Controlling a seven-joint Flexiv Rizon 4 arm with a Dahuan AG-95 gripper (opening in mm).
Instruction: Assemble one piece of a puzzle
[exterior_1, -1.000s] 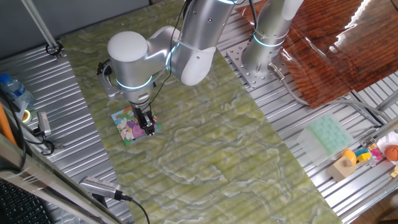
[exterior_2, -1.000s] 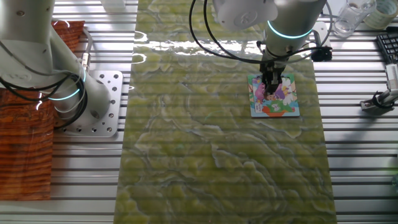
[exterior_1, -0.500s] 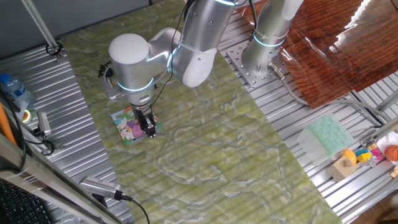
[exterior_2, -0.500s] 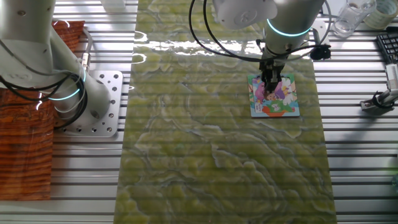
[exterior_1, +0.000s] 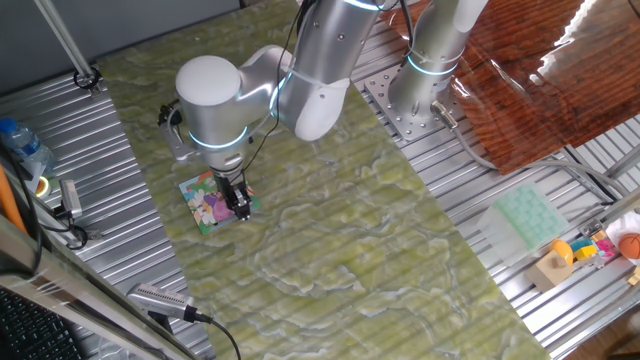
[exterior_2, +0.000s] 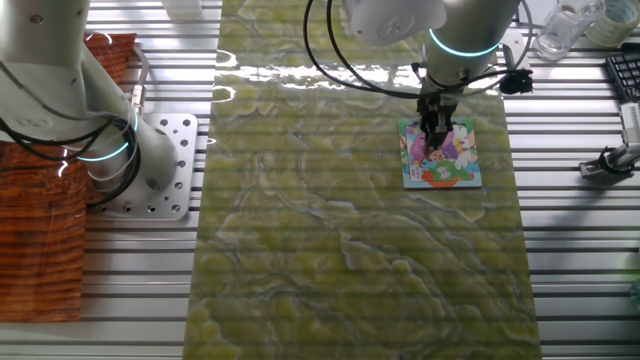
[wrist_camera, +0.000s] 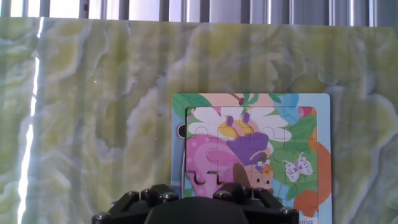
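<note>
The puzzle (exterior_1: 209, 205) (exterior_2: 456, 166) is a small square cartoon picture with a blue edge, lying flat on the green marbled mat. My gripper (exterior_1: 241, 211) (exterior_2: 437, 147) points straight down onto the puzzle's near edge, its two dark fingers close together. In the hand view the puzzle (wrist_camera: 267, 143) fills the lower right, and the hand's black body (wrist_camera: 193, 208) covers its near edge. A thin dark gap runs along the left side of the picture. The piece is hidden; I cannot tell whether it sits between the fingertips.
A second arm's base (exterior_1: 425, 80) (exterior_2: 110, 150) stands on a metal plate beside the mat. A pale green moulded tray (exterior_1: 527, 215) and small toys (exterior_1: 580, 250) lie at the right. A bottle (exterior_1: 20, 145) and a cabled tool (exterior_1: 165, 298) are at the left.
The arm's wrist has stayed at the same height over the puzzle. The fingers stay at the same spot and the puzzle has not moved.
</note>
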